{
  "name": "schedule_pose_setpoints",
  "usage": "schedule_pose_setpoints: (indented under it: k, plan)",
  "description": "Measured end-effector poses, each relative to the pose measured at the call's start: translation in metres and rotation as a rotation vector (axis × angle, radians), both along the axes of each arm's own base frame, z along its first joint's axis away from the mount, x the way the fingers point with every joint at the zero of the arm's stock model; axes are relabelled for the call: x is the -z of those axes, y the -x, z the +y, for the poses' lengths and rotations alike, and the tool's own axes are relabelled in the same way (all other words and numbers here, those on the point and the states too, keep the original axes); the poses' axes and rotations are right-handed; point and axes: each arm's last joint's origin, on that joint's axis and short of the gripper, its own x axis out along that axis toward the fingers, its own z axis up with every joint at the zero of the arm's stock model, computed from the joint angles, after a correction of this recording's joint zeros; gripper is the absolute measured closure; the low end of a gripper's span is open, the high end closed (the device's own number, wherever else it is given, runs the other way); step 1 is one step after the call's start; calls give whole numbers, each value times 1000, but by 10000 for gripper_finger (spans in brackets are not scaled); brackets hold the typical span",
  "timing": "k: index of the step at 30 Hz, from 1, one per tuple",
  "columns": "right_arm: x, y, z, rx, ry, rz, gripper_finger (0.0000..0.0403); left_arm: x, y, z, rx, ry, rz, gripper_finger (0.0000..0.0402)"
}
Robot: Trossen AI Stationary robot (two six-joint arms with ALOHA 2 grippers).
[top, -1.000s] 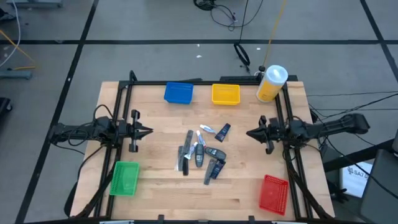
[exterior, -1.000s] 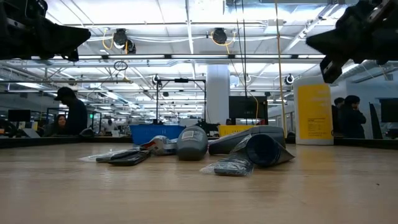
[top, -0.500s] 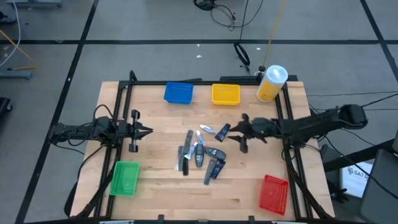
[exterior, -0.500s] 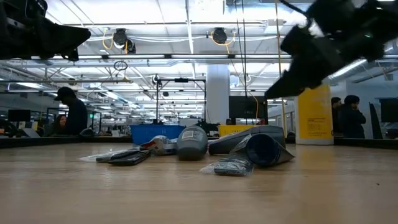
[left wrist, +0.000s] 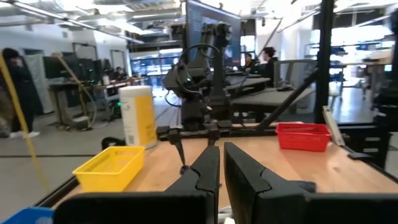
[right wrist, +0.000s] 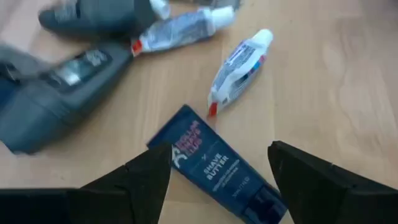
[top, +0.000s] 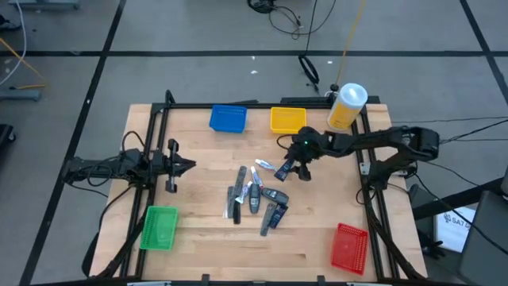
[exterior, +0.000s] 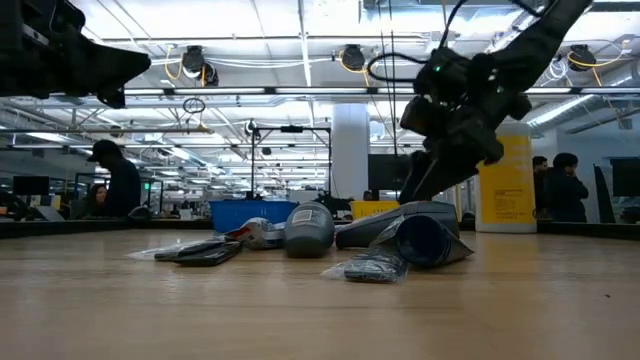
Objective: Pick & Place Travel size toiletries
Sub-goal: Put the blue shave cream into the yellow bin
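Now, starting at my left side: my left gripper (top: 187, 167) hangs over the light wooden table (top: 198, 238) near its left edge, fingers (left wrist: 208, 171) pressed together on nothing, well apart from the pile of small dark grey and silver travel-size toiletries (top: 255, 195) lying mid-table. It is idle, so I see little trouble there.

Moving right, the pile is crowded: tubes touch or overlap, most with their long axes running roughly toward and away from the bins at the far edge. At its right fringe lies the dark blue flat shave-butter tube (right wrist: 214, 168), alone on bare wood just beside a small white-and-blue tube with a white cap (right wrist: 239, 59). In the high view the blue tube's (top: 284, 168) long axis runs diagonally, one end toward the yellow plastic bin (top: 287, 120), the other toward the pile; its dark cap end sits nearest my right fingers.

My right gripper (top: 297, 168) hovers just over that tube, jaws spread wide either side of it, clamped on nothing. My worry, as a judgement: the tube lies skewed between my fingers, so closing now might pinch a corner and spin it away, or nudge the white-capped neighbour; descending too hard could press a fingertip (right wrist: 146, 180) onto the flat body and squeeze it
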Motion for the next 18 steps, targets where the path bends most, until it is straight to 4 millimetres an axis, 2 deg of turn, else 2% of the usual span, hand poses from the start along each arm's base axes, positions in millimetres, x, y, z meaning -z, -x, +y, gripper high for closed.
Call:
schedule_pose_setpoints:
  k: [4,8,12,18]
  plan:
    - [21,-3,-2,-78,57,61,150,0,0,1,-22,27,-3,376]
    - [32,-5,-1,-121,76,95,166,0,0,1,-19,44,-2,376]
    - [34,-4,-1,-87,53,118,199,2,0,1,-20,48,23,376]
    - [23,4,-1,102,28,182,267,8,-1,1,-32,68,81,376]
